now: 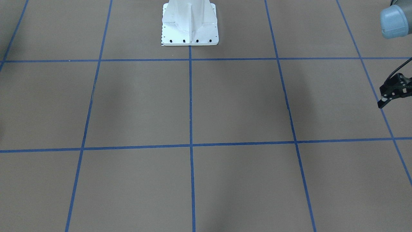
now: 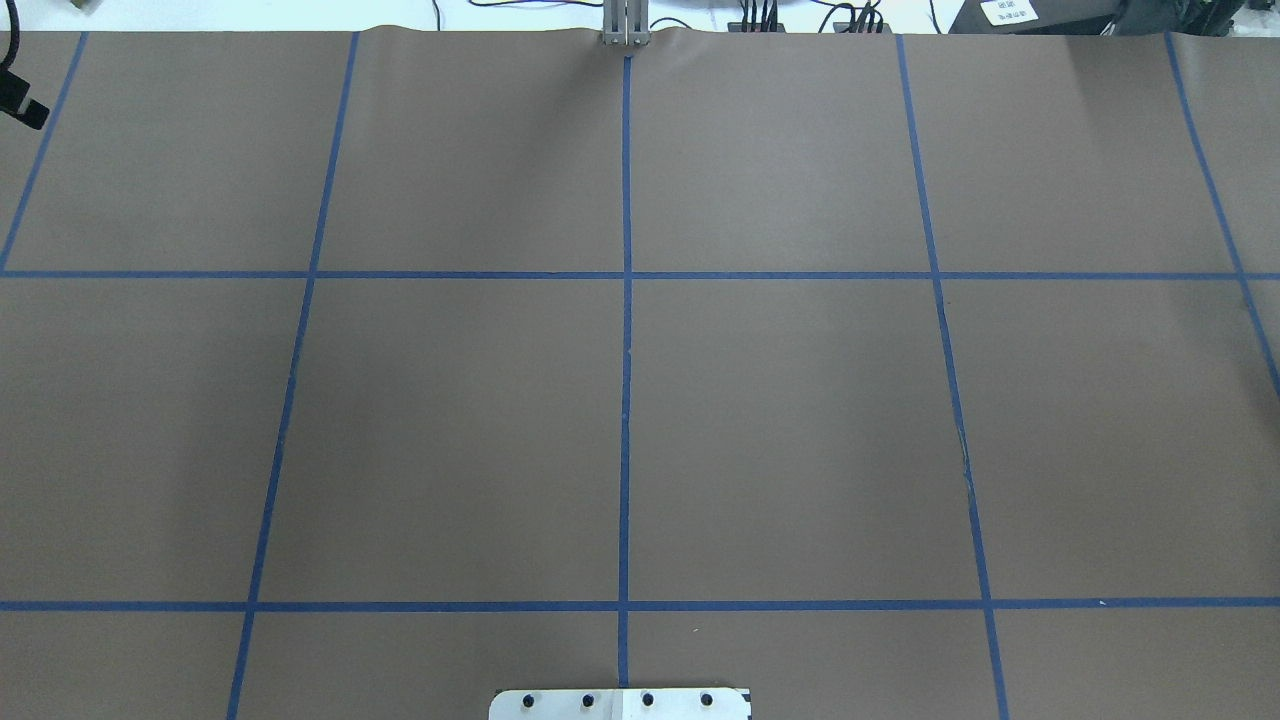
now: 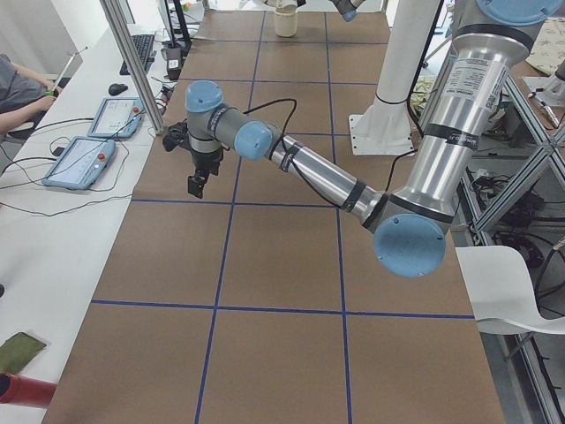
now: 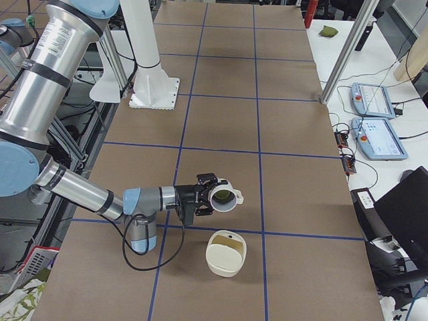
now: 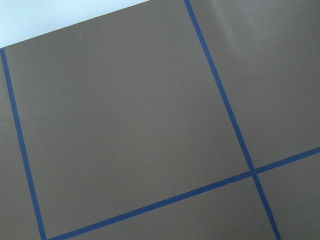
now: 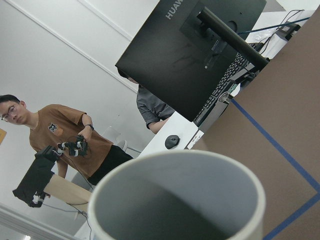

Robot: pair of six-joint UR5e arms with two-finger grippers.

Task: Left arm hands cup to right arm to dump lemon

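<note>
In the exterior right view the right arm's gripper (image 4: 206, 194) reaches well above the table's near part. The white cup (image 4: 225, 196) lies on its side at the gripper's tip, off the table, mouth facing outward. A dull yellow-green patch, the lemon (image 4: 223, 197), shows in its mouth. From that view I cannot tell whether the jaws are shut. The right wrist view shows only the cup's rim (image 6: 150, 172) and grey inside, no lemon. The left gripper (image 1: 384, 101) hangs empty over the table's far end, cut off by the frame edge. It also shows in the overhead view (image 2: 25, 105) and the exterior left view (image 3: 196, 184).
A cream bowl-like container (image 4: 226, 253) stands on the table just below the tipped cup. The white robot pedestal (image 1: 190, 29) stands mid-table. Teach pendants (image 4: 378, 137) and a monitor (image 6: 195, 55) sit on the side desk, with people behind it. An aluminium post (image 3: 132, 62) stands at the table's edge.
</note>
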